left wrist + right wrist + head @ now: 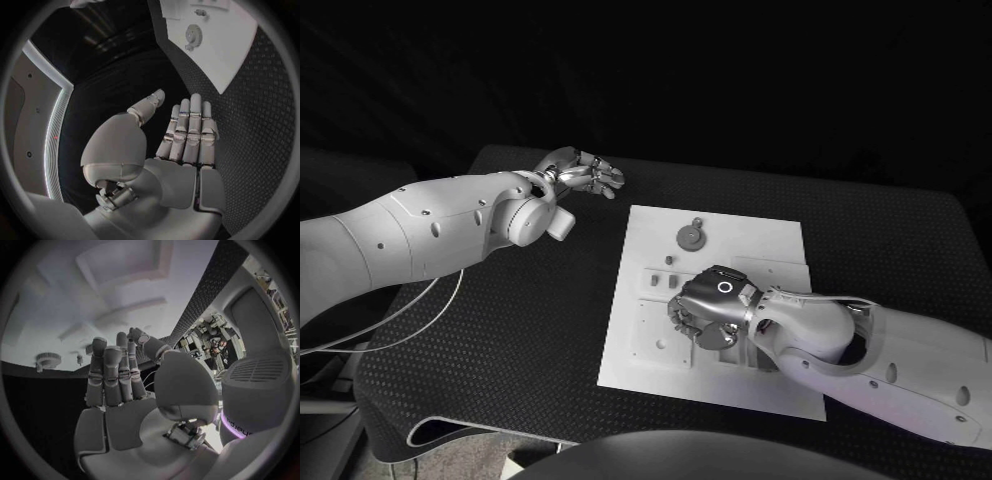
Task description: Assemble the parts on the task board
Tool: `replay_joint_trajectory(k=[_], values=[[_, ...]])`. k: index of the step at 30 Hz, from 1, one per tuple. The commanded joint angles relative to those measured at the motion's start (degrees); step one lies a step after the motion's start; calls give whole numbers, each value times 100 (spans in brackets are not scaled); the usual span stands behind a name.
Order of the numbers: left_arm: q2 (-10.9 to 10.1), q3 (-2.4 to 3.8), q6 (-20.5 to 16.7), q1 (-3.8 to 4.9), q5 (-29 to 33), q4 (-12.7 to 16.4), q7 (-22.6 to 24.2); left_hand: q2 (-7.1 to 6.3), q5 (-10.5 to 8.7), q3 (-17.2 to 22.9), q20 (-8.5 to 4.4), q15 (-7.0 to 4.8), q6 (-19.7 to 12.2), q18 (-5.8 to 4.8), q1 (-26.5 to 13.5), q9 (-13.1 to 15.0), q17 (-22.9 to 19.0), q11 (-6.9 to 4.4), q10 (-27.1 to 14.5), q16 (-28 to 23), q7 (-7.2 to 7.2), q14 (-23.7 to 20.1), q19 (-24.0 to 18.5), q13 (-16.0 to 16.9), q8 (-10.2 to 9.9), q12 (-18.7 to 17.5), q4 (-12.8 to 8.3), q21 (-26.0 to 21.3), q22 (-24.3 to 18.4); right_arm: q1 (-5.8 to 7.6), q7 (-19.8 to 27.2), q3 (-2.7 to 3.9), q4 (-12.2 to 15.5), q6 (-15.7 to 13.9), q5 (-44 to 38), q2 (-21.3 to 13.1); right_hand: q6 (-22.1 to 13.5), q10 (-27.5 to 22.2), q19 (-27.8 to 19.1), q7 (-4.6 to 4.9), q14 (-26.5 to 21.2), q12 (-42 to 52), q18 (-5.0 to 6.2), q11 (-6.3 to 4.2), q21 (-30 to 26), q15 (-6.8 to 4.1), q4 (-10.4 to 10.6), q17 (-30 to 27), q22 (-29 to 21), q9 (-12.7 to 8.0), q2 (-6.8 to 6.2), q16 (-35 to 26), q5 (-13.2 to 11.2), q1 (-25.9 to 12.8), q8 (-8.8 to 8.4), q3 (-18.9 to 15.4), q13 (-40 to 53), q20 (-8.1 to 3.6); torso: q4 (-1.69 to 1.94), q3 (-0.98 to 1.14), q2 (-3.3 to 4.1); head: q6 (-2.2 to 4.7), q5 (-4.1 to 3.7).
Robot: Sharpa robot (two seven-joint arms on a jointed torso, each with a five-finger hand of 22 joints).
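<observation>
The left silver many-fingered hand (584,173) hovers over the black textured table (502,330) past the far-left corner of the flat white rectangular task board (776,385), well apart from it; its fingers (187,127) lie straight and side by side with the thumb set apart, holding nothing, probably parked there to leave the board free. On the board's far part lies 1 small round grey gear-like part (689,236), untouched, with bare white plate around it. To the right, the right silver many-fingered hand (711,305) hangs over the board's middle, above the recesses; its fingers (112,372) curl in to meet the thumb, close together, most likely gripping a small part, seemingly poised to place it. Open table flanks the board on its left.
</observation>
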Motion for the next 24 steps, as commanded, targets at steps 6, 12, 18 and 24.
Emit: replay_joint_trajectory(k=[6,12,18,24], values=[[5,5,63,7,27,14,38,6,-27,-29,3,7,-53,-86,13,-6,10,2,-45,-26,5,46,24,-8,21,20,-15,5,-9,26,-160,1,20,392,-327,14,53,58,33,6,7,6,40,0,31,-40,23,11,135,6,-7,34,40,43,39,23,-4,10,-5,-2,0,-11,14],[6,5,63,7,27,13,38,5,-27,-29,3,8,-54,-86,15,-7,14,2,-45,-30,5,46,24,-8,21,20,-16,5,-12,30,-196,1,16,399,-372,27,55,59,33,5,8,4,40,0,33,-40,23,13,134,6,-7,33,40,41,39,24,-3,9,-1,2,1,-24,21],[4,5,61,7,26,14,39,5,-27,-30,3,8,-54,-86,15,-7,16,2,-45,-32,5,46,25,-8,22,20,-16,5,-14,35,-229,1,13,388,-423,50,56,62,34,5,10,3,40,0,35,-40,23,15,134,7,-8,33,40,39,39,24,-2,9,0,-1,1,-27,21],[4,5,68,7,26,13,37,5,-27,-30,4,8,-54,-86,15,-7,19,2,-45,-34,5,47,25,-9,22,21,-16,5,-16,38,-268,2,5,355,-463,72,58,65,35,4,13,1,40,-1,38,-41,24,18,133,8,-9,33,40,36,40,24,0,8,0,-3,1,-25,21]])
